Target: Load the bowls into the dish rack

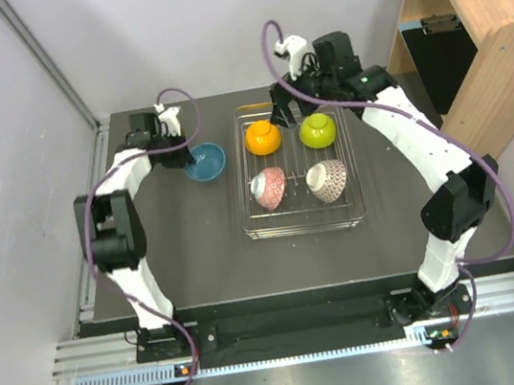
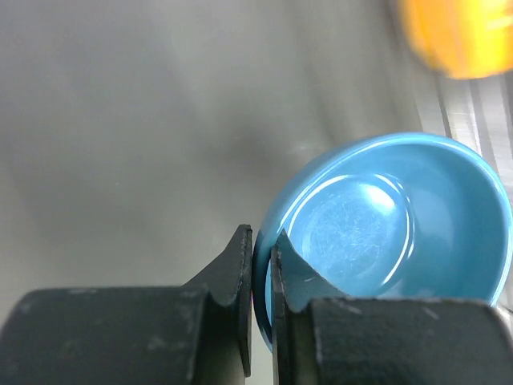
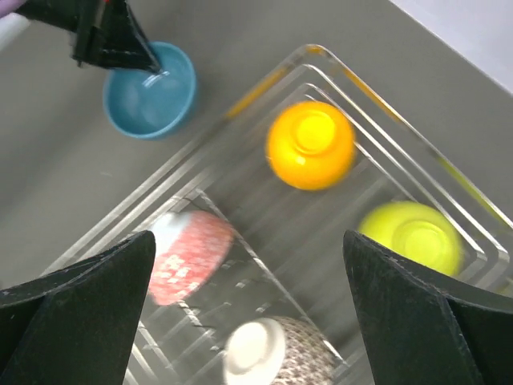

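Gleaming blue bowl [image 2: 377, 233] sits upright, rim in left claw [image 2: 262, 241].

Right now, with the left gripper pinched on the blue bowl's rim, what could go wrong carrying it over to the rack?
1. The left gripper holds the blue bowl by one edge of its rim only; it may tilt or slip when lifted.
2. The dish rack already holds four bowls; the orange bowl and pink-patterned bowl sit nearest and could get knocked.
3. The right gripper hangs open over the rack, so the arms may clash.
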{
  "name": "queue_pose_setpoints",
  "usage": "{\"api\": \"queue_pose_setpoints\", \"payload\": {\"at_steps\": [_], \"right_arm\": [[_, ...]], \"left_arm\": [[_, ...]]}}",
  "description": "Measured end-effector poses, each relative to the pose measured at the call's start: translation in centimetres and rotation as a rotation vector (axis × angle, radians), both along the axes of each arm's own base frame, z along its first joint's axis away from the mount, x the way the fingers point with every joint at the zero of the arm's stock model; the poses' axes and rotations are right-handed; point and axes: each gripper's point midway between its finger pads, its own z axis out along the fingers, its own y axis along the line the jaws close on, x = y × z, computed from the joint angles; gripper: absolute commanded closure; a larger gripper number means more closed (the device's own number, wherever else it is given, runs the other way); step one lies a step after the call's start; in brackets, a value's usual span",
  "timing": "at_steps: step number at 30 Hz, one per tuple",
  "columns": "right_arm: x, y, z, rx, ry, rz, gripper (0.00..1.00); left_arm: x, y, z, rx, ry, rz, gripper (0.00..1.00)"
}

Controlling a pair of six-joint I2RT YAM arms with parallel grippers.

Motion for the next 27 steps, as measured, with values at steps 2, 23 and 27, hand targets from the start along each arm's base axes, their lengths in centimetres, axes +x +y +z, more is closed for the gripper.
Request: {"api": "queue_pose_setpoints", "payload": {"at_steps": [2,23,27], "right_arm": [[-0.5,0.3,0.9,0.091,0.041,0.031,0.0],[-8.1,5.4,-1.6,0.546,0.512,0.43,0.0],[-8.4,5.7,-2.0,0.576,0.55,0.47,0.05]], "left_arm": [[-0.9,-0.3,3.3,-0.027,-0.06,-0.017,1.0],[-10.3,-15.2,16.6,-0.048,-0.4,-0.406,1.0],[-10.7,-15.3,17.4,-0.03,-0.432,-0.411,1.0]]}}
